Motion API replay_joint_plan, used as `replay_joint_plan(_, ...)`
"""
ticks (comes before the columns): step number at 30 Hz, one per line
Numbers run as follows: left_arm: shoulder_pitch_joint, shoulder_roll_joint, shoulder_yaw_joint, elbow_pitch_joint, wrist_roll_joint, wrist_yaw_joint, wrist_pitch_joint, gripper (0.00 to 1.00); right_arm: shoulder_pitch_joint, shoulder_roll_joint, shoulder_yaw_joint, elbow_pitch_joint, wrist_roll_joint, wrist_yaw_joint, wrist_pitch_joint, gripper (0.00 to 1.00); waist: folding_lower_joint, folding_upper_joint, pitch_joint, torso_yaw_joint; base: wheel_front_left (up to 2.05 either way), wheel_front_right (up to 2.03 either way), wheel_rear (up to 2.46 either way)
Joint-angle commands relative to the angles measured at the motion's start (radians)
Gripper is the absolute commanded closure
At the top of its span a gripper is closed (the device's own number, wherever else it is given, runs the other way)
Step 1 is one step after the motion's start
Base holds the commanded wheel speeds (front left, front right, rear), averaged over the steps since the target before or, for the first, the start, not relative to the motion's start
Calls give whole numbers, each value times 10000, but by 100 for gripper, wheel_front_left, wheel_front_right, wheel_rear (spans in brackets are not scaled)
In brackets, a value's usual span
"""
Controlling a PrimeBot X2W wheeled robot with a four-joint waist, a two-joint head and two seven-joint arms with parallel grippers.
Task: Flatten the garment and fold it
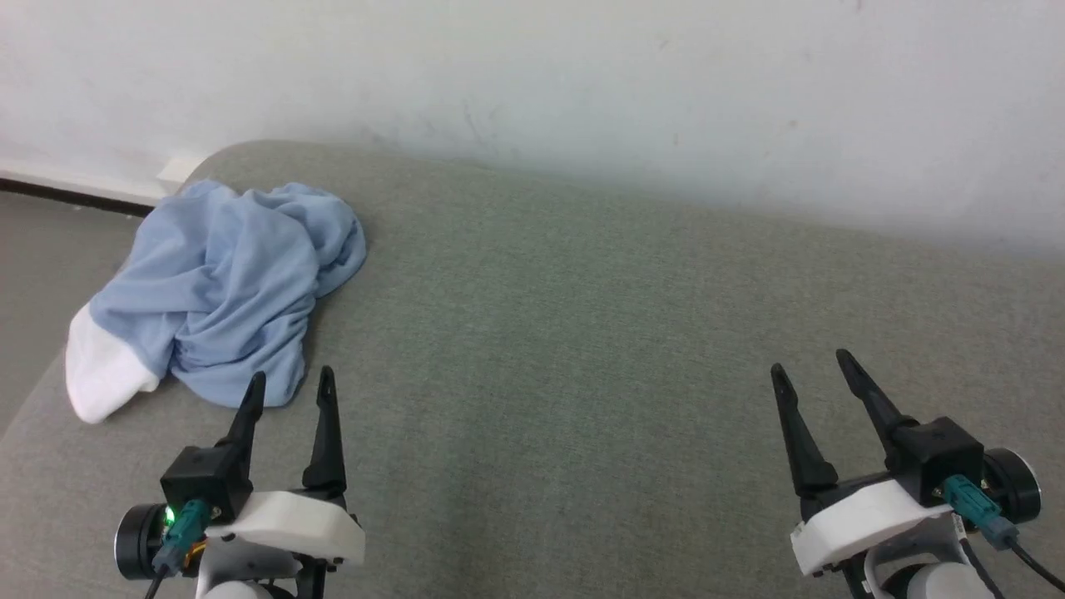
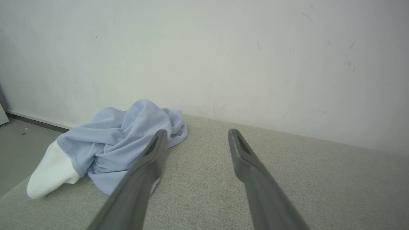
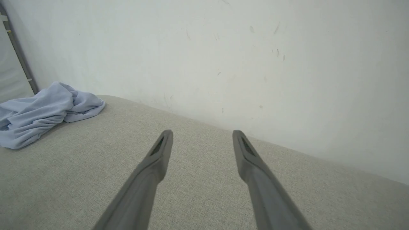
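The garment (image 1: 225,291) is a light blue knit shirt lying in a crumpled heap at the far left of the grey-green cushion (image 1: 582,374), with a white band sticking out at its lower left. My left gripper (image 1: 291,378) stands open just in front of the heap's near edge, nothing between its fingers. In the left wrist view the garment (image 2: 118,140) lies left of and behind the left finger (image 2: 150,163). My right gripper (image 1: 811,362) is open far to the right over bare cushion. The right wrist view has the garment (image 3: 41,111) at the far left.
A pale wall (image 1: 582,100) runs along the cushion's far edge. The cushion's rounded left edge drops to a grey floor (image 1: 42,266) with a dark baseboard strip. Bare cushion stretches between the two grippers.
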Motion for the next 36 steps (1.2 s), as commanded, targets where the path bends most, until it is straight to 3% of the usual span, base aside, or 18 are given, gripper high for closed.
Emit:
replay_joint_plan(1,-111,-12,57,48,-63,-80,-101,0,-84,20,48,-61,58,-4,-103,0,0,-1,42,188,0,0,0)
replay_joint_plan(23,-571,-16,418,305,-471,-122,-561,0,-278,27,318,-307,88,-5,-279,0,0,-1,587,1405,0,0,0)
replay_joint_plan(31,-2186,27,987,486,-453,-478,-728,0,-687,29,441,-525,-214,-6,-111,0,0,-1,1504,1472,0,0,0)
replay_joint_plan(36,-3693,400,1455,973,-460,-702,-833,0,-1129,31,518,-701,-593,-6,45,0,0,-1,2293,1270,0,0,0)
